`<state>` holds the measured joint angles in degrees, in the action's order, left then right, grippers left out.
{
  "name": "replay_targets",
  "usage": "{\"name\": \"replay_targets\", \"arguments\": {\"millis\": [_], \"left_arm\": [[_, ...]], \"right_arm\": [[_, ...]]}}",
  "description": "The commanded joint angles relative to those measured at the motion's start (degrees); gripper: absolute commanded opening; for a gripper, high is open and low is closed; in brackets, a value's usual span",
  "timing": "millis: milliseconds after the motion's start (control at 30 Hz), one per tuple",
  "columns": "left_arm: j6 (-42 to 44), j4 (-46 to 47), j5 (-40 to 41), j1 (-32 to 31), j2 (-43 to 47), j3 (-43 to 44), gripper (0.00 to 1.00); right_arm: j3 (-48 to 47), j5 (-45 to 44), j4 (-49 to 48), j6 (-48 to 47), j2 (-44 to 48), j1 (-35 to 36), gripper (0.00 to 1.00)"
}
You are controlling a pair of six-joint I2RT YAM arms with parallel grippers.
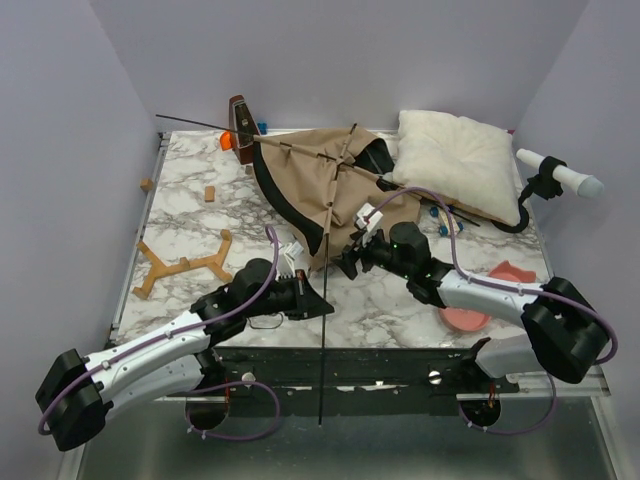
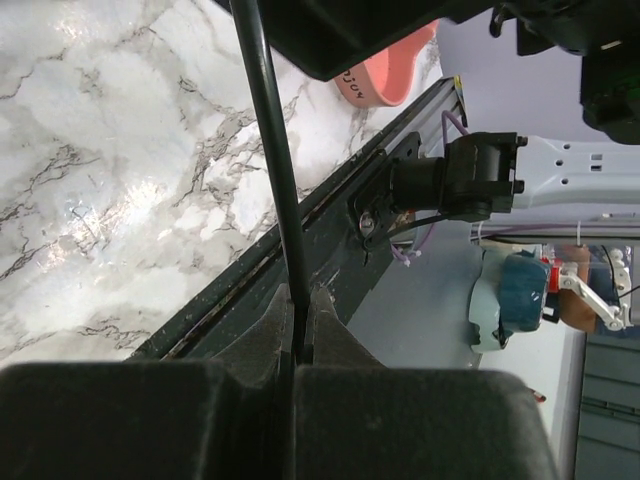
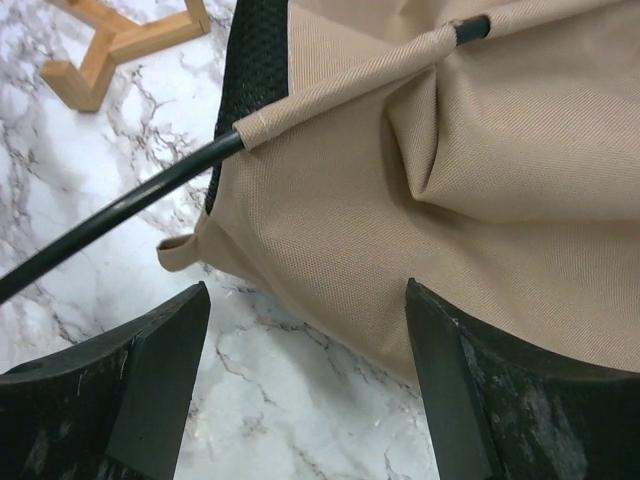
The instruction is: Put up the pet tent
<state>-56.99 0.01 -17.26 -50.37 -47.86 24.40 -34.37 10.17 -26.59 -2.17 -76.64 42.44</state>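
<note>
The tan pet tent point(image 1: 320, 180) lies collapsed at the back middle of the marble table, black lining along its left edge. One thin black pole point(image 1: 325, 330) runs from its fabric sleeve down past the table's front edge. My left gripper point(image 1: 322, 306) is shut on this pole point(image 2: 275, 170), which passes between the jaws in the left wrist view. My right gripper point(image 1: 350, 262) is open and empty well above the table, at the tent's near corner point(image 3: 420, 200). The pole enters the sleeve point(image 3: 340, 95) beside it. Another pole point(image 1: 205, 125) sticks out to the back left.
A white pillow point(image 1: 455, 160) lies at the back right. A pink bowl point(image 1: 478, 300) sits at the right front. A wooden cross stand point(image 1: 180, 262) lies at the left. Small wooden blocks point(image 1: 210, 193) and a brown and orange item point(image 1: 240, 125) are at the back left.
</note>
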Motion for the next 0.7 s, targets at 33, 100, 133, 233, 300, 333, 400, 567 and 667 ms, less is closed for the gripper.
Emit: {"name": "replay_targets", "arguments": {"millis": [33, 100, 133, 233, 300, 333, 400, 567, 667], "left_arm": [[1.9, 1.0, 2.1, 1.9, 0.8, 2.5, 0.0], [1.9, 0.6, 1.7, 2.1, 0.7, 2.7, 0.0], [1.9, 0.6, 1.5, 2.2, 0.7, 2.7, 0.0], [2.1, 0.6, 1.3, 2.6, 0.5, 3.1, 0.0], [2.4, 0.5, 1.2, 3.1, 0.4, 3.2, 0.0], [2.6, 0.2, 1.2, 3.6, 0.3, 3.4, 0.0], [3.4, 0.1, 0.9, 4.7, 0.4, 3.6, 0.0], [6.1, 0.1, -1.4, 8.7, -0.8, 4.9, 0.0], [7.3, 0.4, -3.0, 10.3, -2.7, 6.3, 0.0]], "right_arm": [[-1.6, -0.1, -5.8, -4.9, -3.7, 0.7, 0.82], [-2.5, 0.0, -7.0, -4.9, -5.1, 0.8, 0.73], [-3.1, 0.2, -7.1, -4.9, -6.0, 0.8, 0.67], [-5.2, 1.3, -6.3, -4.8, -8.2, 0.8, 0.51], [-5.9, 2.3, -5.6, -4.7, -8.9, 1.0, 0.39], [-6.0, 2.9, -5.3, -4.7, -9.0, 1.0, 0.32], [-6.4, 3.8, -3.7, -4.5, -9.1, 1.1, 0.21], [-7.5, 6.6, 2.6, -3.2, -8.5, 1.5, 0.01], [-6.9, 8.4, 5.1, -2.3, -7.6, 2.2, 0.01]]}}
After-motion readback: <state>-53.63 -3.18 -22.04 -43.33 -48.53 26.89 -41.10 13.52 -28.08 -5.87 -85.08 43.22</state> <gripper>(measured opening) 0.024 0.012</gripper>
